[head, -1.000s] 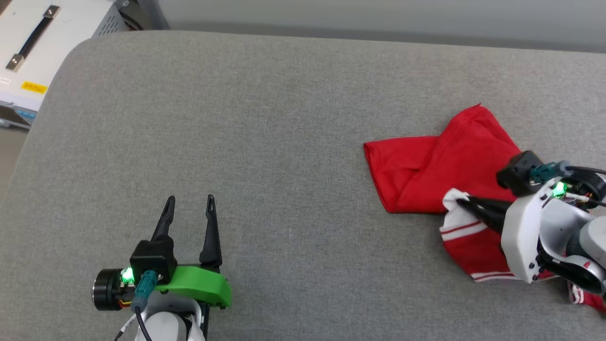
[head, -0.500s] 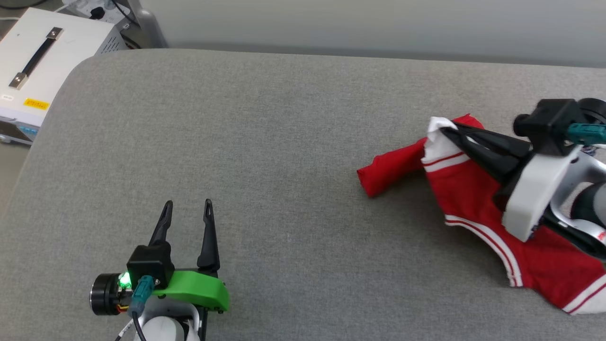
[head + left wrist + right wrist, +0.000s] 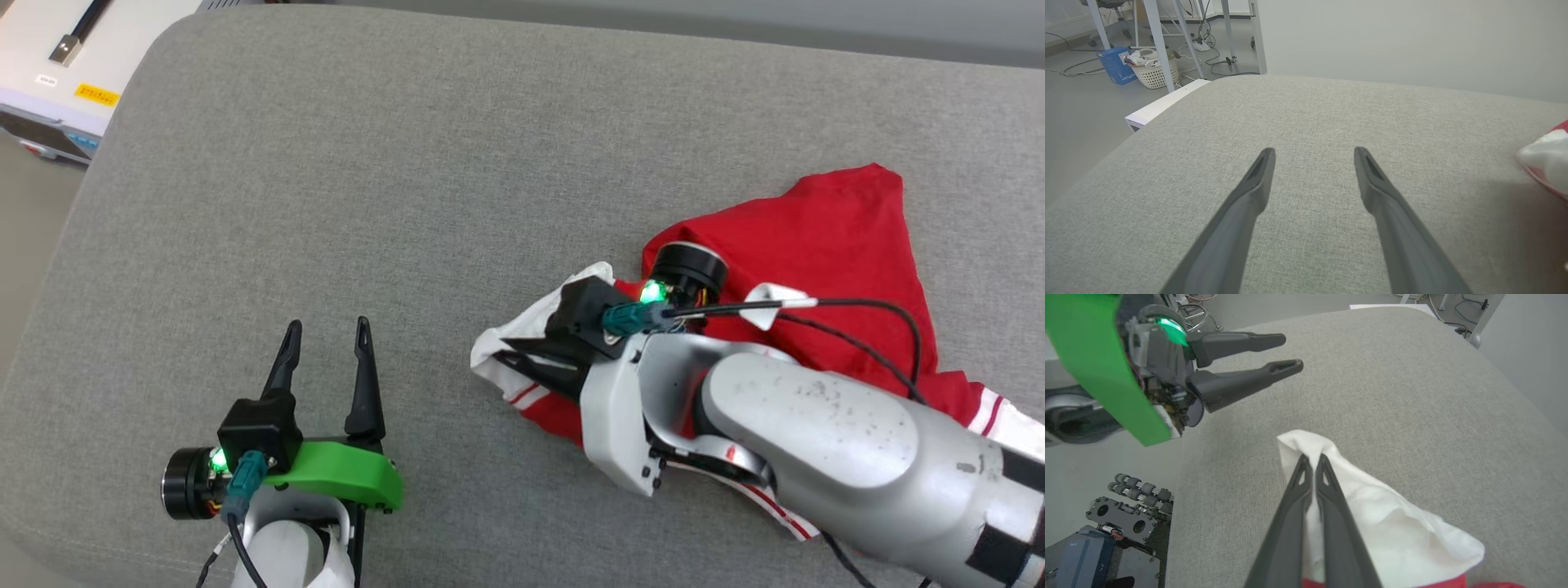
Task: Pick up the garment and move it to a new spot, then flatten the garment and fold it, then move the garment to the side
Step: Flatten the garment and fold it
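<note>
The right end effector (image 3: 500, 357) is pinched fully shut on the white sleeve edge of the garment (image 3: 816, 237), with cloth caught between its two fingers (the right wrist view shows the tips meeting over a white fold). The garment lies crumpled on the right half of the desk (image 3: 367, 163). Its red body is bunched behind the right arm, and the held sleeve is drawn out toward the middle, held off the surface; how far above it I cannot tell. The left end effector (image 3: 326, 325) hovers over bare desk near the front left, fingers spread wide and holding nothing, well apart from the garment. I judge this to be the first step, carrying the garment to a new spot, with flattening and folding not yet begun. The next move calls for taking the sleeve on into the open middle of the desk and setting it down where there is room to spread it. The left end effector would then need a second corner, since a single pinch leaves the body trailing and likely to twist.
</note>
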Motion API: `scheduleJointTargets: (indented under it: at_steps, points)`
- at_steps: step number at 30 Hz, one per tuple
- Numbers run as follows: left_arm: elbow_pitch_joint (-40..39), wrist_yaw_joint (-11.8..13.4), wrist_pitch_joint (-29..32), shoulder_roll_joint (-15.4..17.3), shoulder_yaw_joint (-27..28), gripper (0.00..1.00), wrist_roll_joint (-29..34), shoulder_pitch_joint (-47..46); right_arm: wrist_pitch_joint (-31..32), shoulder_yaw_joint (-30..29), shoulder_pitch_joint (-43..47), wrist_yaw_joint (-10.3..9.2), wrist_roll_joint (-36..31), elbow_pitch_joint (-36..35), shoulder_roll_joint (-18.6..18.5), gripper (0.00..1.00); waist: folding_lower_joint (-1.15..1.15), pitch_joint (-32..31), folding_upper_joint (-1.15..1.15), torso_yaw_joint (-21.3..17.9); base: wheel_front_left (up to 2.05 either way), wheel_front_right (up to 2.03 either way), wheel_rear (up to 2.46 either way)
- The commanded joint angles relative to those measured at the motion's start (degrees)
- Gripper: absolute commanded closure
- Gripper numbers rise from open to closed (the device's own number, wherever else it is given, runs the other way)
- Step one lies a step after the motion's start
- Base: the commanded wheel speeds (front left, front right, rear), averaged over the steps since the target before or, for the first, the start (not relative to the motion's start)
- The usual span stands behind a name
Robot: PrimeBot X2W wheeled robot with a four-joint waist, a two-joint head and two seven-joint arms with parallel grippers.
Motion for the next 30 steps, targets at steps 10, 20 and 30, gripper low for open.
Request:
scheduleJointTargets:
  at_steps: [10, 20, 30]
  points:
    - [0.64, 0.62, -0.33, -0.15, 0.09, 0.0, -0.53, -2.57, 5.78, 0.08, 9.29, -0.03, -6.62, 8.56, 4.21, 1.0, 0.0, 2.15, 0.0, 0.65, 0.0, 0.0, 0.0]
    - [1.32, 0.01, -0.33, -0.15, 1.3, 0.0, 0.69, -1.21, -10.3, 0.08, 7.31, -0.03, -5.18, 11.56, 4.13, 0.0, 0.0, -2.03, 0.0, -2.0, 0.0, 0.0, 0.0]
    - [-0.49, -1.41, -0.33, -0.15, 3.79, 0.0, 3.35, 2.22, -23.58, -9.68, 10.25, -0.03, -6.21, 10.35, -3.77, 0.0, 0.0, -7.68, 0.0, -4.66, 0.0, 0.0, 0.0]
